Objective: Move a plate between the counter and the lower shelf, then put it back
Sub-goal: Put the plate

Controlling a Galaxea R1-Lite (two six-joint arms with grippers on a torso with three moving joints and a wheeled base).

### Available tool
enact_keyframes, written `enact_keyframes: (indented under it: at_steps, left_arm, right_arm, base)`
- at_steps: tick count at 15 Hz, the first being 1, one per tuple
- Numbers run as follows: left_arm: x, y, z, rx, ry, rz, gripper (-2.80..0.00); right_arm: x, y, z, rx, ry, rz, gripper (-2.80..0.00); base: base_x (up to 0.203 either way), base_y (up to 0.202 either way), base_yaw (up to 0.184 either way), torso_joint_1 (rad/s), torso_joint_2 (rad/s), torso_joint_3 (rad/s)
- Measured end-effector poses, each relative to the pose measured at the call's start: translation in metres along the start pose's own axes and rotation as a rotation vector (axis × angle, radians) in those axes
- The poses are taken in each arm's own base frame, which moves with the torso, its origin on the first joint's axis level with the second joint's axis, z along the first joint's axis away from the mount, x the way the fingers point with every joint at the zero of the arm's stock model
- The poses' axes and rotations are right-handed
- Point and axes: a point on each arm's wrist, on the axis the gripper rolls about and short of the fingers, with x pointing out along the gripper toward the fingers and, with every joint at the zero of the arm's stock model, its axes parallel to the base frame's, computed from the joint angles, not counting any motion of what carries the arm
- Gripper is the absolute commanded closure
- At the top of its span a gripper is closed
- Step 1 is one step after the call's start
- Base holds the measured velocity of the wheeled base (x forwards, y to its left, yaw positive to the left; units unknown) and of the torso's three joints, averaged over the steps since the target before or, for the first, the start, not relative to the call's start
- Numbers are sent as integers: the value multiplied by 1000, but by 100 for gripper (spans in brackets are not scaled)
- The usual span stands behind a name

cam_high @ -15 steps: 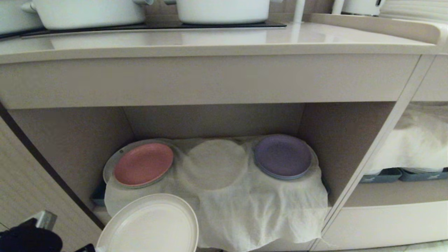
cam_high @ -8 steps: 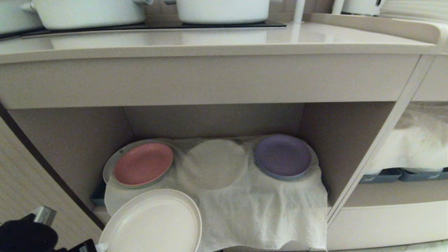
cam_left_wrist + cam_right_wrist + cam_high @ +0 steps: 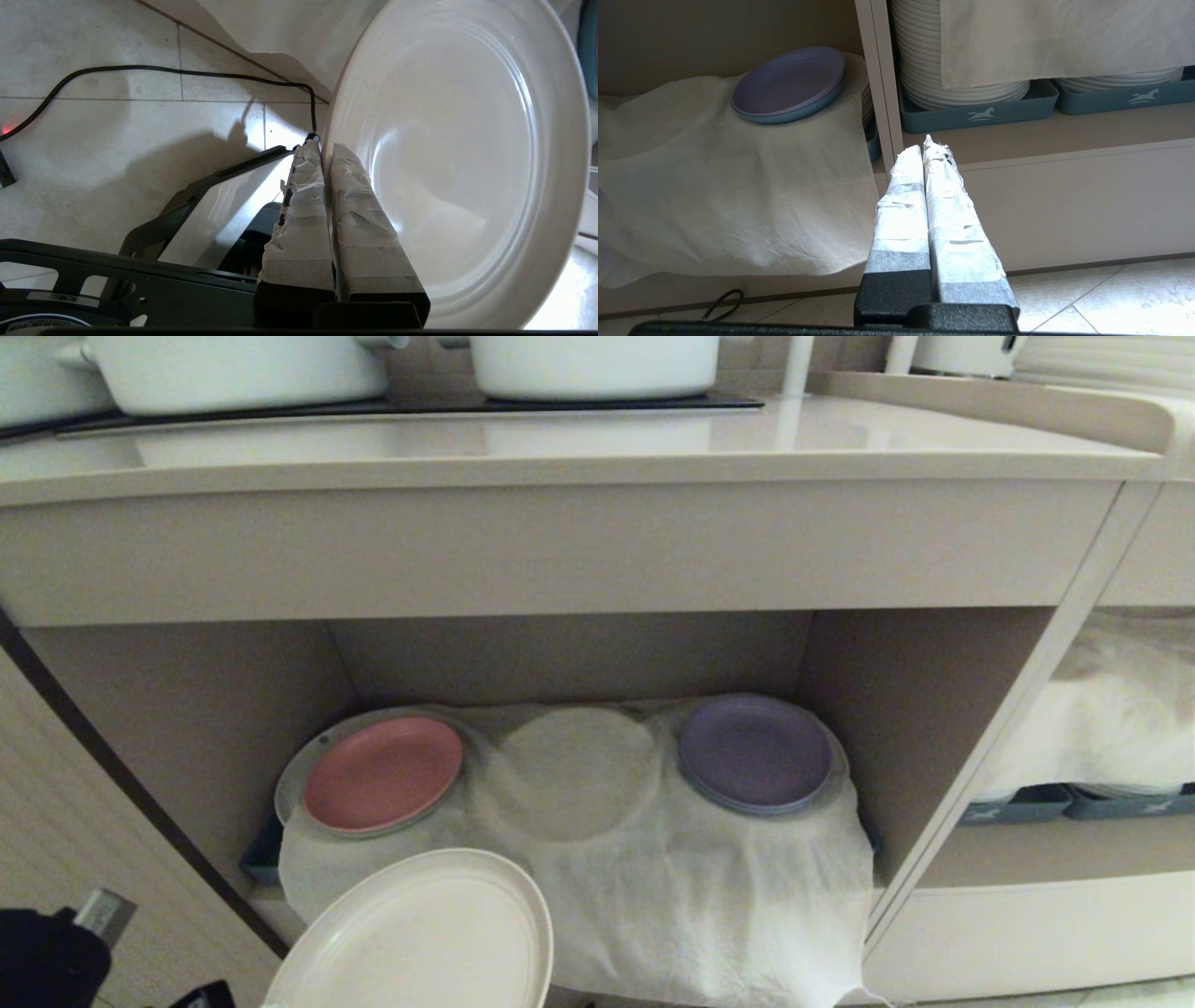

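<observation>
The cream plate hangs tilted in front of the lower shelf's left end, low in the head view, over the front hem of the white cloth. My left gripper is shut on the plate, one taped finger on each side of its rim. The left arm's dark body shows in the bottom left corner. The beige counter runs above the shelf. My right gripper is shut on nothing, low before the post between the shelf and the neighbouring recess.
On the cloth sit a pink plate and a purple plate, with a round shape covered between them. White pots stand on the hob. Stacked white plates fill grey trays on the right. A black cable crosses the floor.
The plate has shifted a little to the right in my left gripper. The left arm's dark body is still in the corner. The cloth's front hem hangs lower on the right.
</observation>
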Motion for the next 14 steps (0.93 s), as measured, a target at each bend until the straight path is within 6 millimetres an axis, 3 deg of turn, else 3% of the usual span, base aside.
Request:
enact_keyframes:
  at_steps: [14]
  left_arm:
    - [-4, 0, 1, -1, -11, -23, 0]
  right_arm:
    - [0, 0, 0, 0, 0, 0, 0]
  base:
    - [0, 0, 0, 0, 0, 0]
